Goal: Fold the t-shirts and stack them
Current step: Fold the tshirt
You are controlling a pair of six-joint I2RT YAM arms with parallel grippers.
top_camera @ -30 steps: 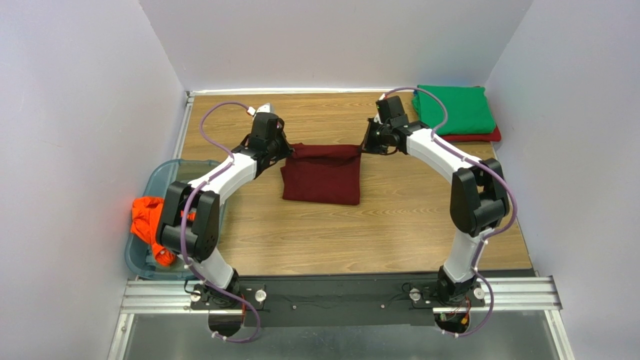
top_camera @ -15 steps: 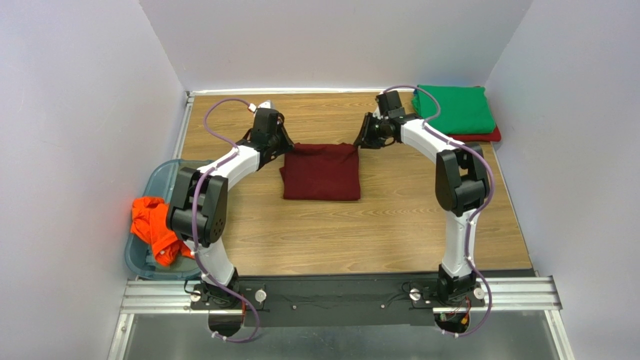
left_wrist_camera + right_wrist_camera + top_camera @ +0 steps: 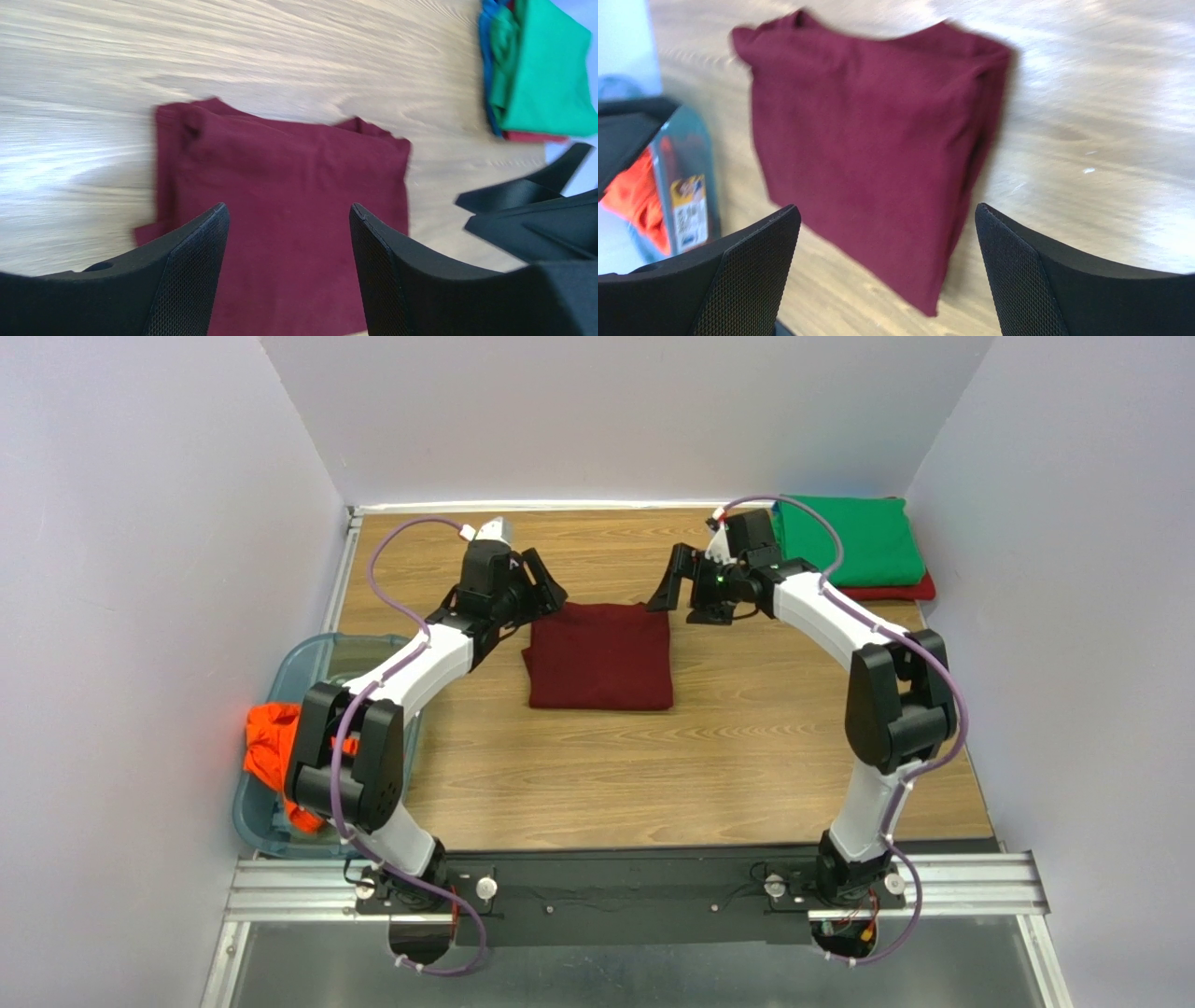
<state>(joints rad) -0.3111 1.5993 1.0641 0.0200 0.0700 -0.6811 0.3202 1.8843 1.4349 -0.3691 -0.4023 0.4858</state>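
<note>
Folded maroon t-shirt (image 3: 601, 658) on the desk (image 3: 730, 756): likely soft, light, limp. Both pairs of jaws stand apart, empty; you would best pinch all layers edgewise.

Robot lab cell.
White panels (image 3: 169, 546) walled a wooden table (image 3: 730, 756); a rail (image 3: 631, 889) at six o'clock bore two robot arms (image 3: 421, 651).
</note>
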